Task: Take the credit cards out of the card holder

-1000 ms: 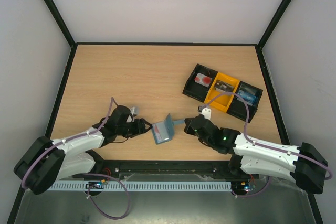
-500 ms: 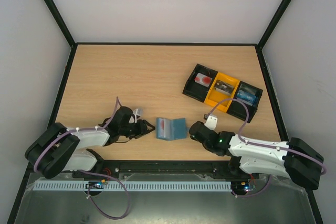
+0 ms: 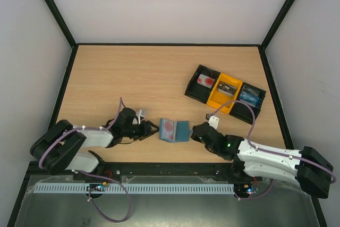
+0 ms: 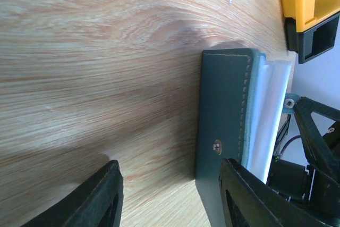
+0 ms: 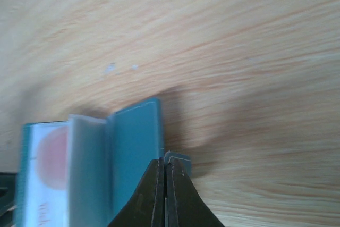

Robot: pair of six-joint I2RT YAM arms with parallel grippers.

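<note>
We see the small flat grey-blue bifold card holder (image 3: 175, 129) held half-open over the light wooden table (image 3: 149, 78), near its front edge, between the two arms. A white card with a pale red disc (image 5: 52, 159) sits in its left inner pocket. The right gripper (image 5: 166, 159) has its fingers pressed together, pinching the holder's little closing tab (image 5: 178, 157). The left gripper (image 4: 169, 162) stands spread at the holder's other edge, one finger (image 4: 249, 195) overlapping the stitched cover, the other clear of it.
</note>
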